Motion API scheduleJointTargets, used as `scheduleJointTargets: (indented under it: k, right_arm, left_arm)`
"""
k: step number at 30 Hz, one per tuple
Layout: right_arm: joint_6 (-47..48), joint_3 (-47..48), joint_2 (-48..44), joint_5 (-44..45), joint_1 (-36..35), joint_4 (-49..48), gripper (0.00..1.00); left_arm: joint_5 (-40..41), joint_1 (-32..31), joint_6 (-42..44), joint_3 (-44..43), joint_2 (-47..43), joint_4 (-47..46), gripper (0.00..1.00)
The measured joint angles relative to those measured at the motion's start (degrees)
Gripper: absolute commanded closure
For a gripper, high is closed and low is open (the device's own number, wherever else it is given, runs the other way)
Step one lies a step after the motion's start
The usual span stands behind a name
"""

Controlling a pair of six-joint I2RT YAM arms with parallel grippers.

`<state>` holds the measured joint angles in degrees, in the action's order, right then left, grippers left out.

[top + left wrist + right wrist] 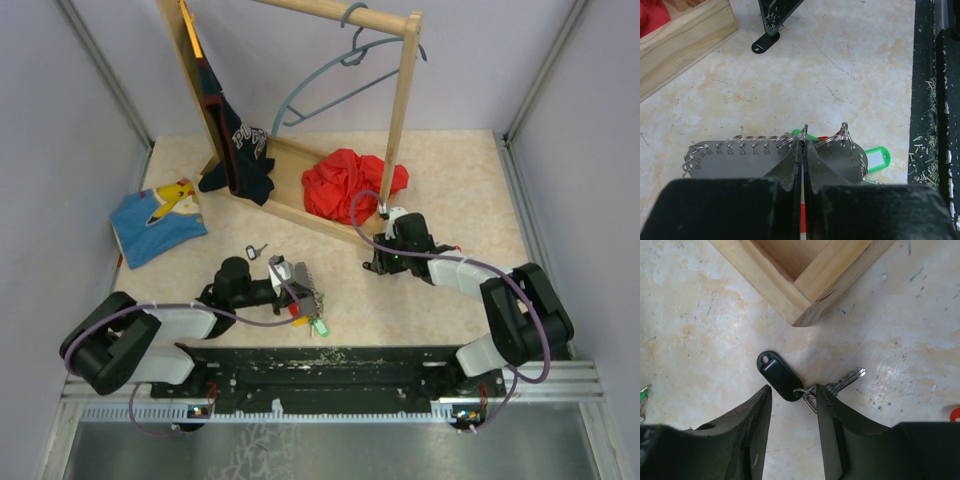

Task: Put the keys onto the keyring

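The left hand (803,145) is clamping shut on the keyring (740,155), one green tab (876,159) lying beside it. The right hand (793,390) is hanging with fingers apart over one key (847,380) on the tabletop (700,315).

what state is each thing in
left hand, shut, tips at the numbered ring plate
right hand, open over the black key tag
silver key, lying flat, ringed to that tag
green tag, lying beside the plate
dark shirt, hanging on the wooden rack
red cloth, crumpled at the rack's base
pikachu shirt, lying flat
hanger, empty, hooked on the top bar
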<state>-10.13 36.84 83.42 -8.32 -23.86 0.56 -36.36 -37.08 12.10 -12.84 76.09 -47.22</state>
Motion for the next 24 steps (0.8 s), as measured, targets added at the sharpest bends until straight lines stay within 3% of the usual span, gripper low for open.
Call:
scheduleJointTargets:
  k: [6,14,24]
  right_arm:
    - [-0.8,0.0,-0.4,-2.5,-0.8,2.4,0.60]
    - [-2.7,0.0,-0.9,-5.0,-4.2,4.5,0.70]
    - [-2.6,2.2,-0.9,-7.2,-8.4,10.4,0.73]
  left_arm:
    - [-0.3,0.0,0.0,-0.3,0.1,0.1,1.00]
    - [-0.4,0.0,0.0,-0.4,0.1,0.2,1.00]
    - [-0.7,0.0,0.0,-0.5,0.2,1.0,1.00]
